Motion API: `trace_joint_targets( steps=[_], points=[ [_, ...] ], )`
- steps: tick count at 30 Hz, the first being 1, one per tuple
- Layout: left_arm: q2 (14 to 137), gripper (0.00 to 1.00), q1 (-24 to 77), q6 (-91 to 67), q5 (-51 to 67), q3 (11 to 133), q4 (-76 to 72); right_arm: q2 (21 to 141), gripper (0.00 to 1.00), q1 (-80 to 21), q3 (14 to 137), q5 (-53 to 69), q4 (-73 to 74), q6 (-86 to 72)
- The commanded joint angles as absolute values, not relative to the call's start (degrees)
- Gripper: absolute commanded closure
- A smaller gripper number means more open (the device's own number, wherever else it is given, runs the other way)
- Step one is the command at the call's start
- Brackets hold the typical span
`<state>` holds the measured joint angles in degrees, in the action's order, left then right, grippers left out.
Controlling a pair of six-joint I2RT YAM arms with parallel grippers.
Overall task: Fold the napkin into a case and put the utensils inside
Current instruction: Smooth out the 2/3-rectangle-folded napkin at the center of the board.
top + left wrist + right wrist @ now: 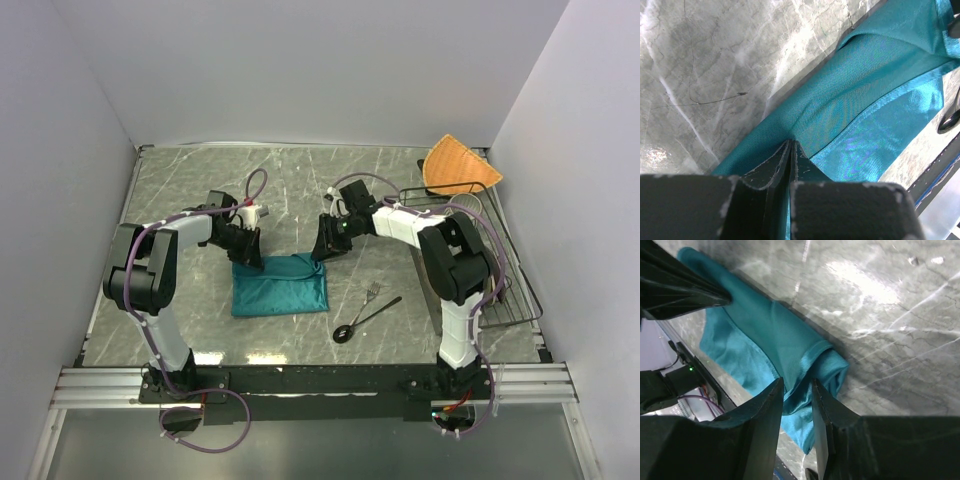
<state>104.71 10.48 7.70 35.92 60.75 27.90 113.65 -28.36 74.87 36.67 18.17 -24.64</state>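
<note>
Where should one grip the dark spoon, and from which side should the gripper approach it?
The spoon is probably best taken by its slim handle, near the far right end, from straight above with the jaws across it. It lies flat on the table, so a side approach finds little to hold, and the fork lies close to the handle's middle.

Bright even overhead light, white glare on the table [860, 287], soft shadows, blurred foregrounds

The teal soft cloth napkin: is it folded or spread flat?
Folded: the teal cloth napkin lies as a compact rectangle, layers overlapping in wrist views.
</note>
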Motion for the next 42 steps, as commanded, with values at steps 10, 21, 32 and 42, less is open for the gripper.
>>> trace_joint_targets(
  steps=[10, 21, 32, 42],
  points=[
    [104.9, 0.92, 11.0, 7.5, 33.2, 59.6, 28.1, 111.8, 0.97, -28.2, 73.8, 40.1, 17.5, -24.3],
    [104.2, 0.89, 10.9, 7.2, 33.2, 59.6, 28.8, 113.4, 1.0, -28.1, 69.9, 38.9, 16.7, -24.8],
    [98.4, 0.46, 2.7, 13.2, 48.8, 63.0, 36.2, 117.9, 1.0, -27.1, 71.5, 35.2, 16.2, -23.6],
    [101.9, 0.42, 3.0, 26.4, 44.2, 71.1, 38.5, 120.8, 1.0, -27.1, 75.8, 32.3, 17.9, -19.6]
  ],
)
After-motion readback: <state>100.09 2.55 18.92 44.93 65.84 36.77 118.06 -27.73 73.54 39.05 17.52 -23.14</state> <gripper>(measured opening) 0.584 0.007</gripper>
